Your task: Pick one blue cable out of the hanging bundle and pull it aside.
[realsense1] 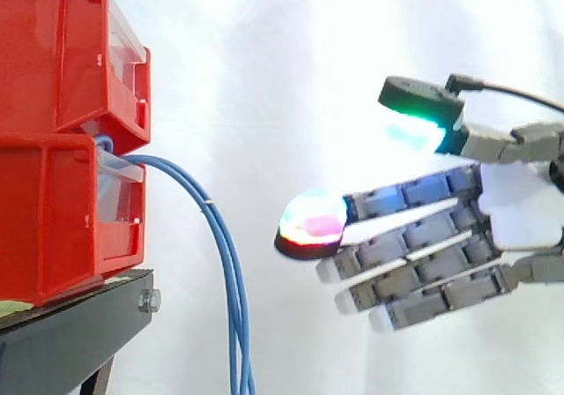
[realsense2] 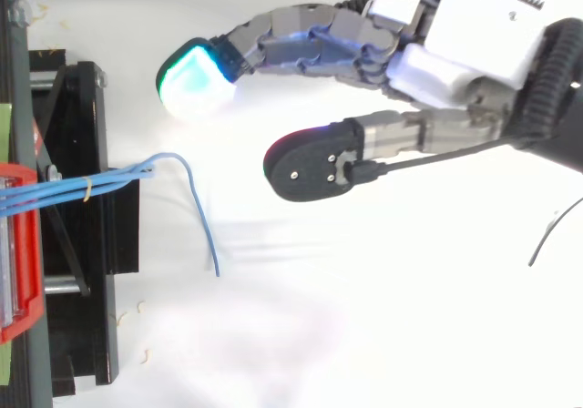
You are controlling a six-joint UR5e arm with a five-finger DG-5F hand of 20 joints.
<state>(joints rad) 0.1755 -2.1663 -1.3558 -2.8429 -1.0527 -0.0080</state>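
Glossy red plastic bins [realsense1: 70,139], matt black stand [realsense1: 70,338]

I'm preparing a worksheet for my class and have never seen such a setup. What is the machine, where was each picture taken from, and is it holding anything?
It is a robot hand with fingers and a thumb; the glowing fingertips are its own. One picture looks level from the side, the other down from above. A bundle of blue cables comes from stacked red bins on a black stand and hangs down. The robot hand is open, apart from the cables, holding nothing.
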